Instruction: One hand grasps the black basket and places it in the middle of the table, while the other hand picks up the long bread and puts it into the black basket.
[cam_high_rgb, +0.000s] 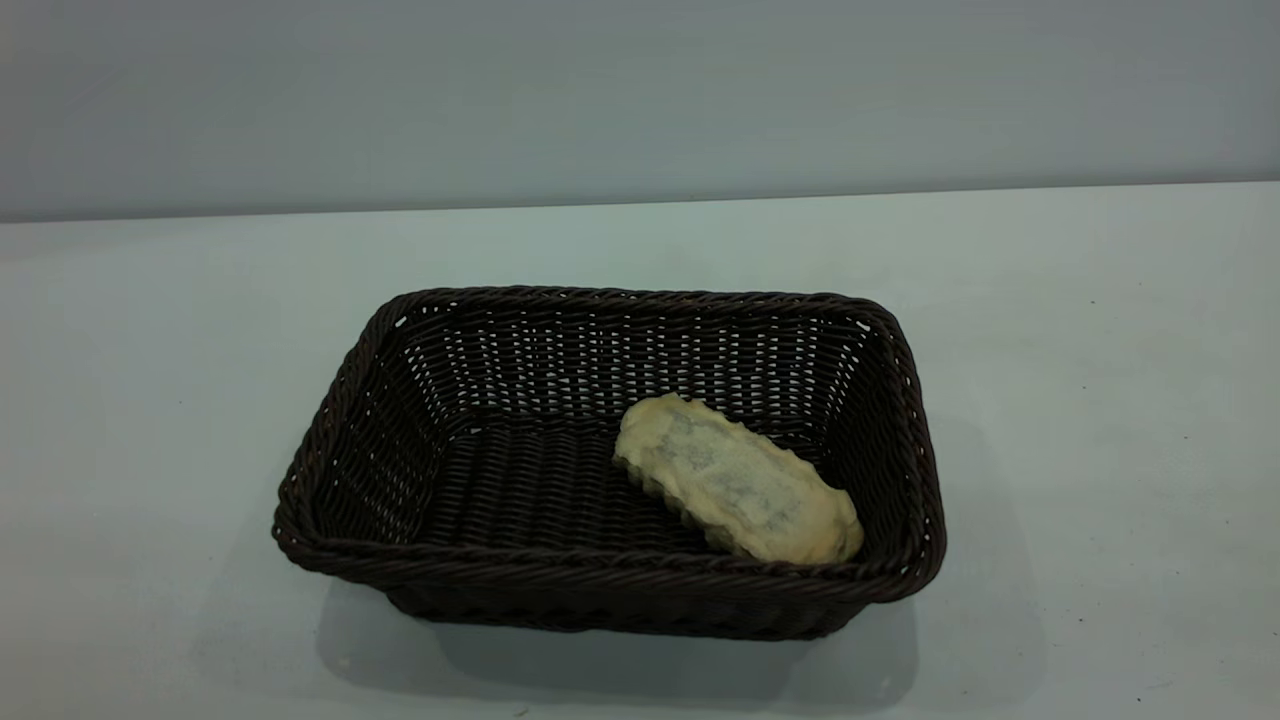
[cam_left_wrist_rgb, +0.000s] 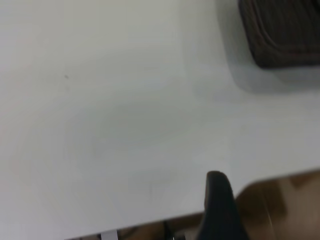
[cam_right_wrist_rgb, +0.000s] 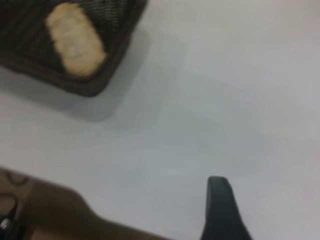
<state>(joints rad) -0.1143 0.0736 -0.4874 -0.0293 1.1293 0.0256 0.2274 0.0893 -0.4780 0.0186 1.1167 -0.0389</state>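
Note:
The black basket stands in the middle of the table. The long bread lies inside it, towards its right front corner, pale flat underside up. Neither gripper shows in the exterior view. The left gripper shows as one black piece over the table's edge, far from the basket. The right gripper shows as one black piece over bare table, well away from the basket and the bread. Neither gripper touches anything.
The table's near edge with brown floor beyond shows in the left wrist view and the right wrist view. A plain grey wall stands behind the table. Bare table lies on both sides of the basket.

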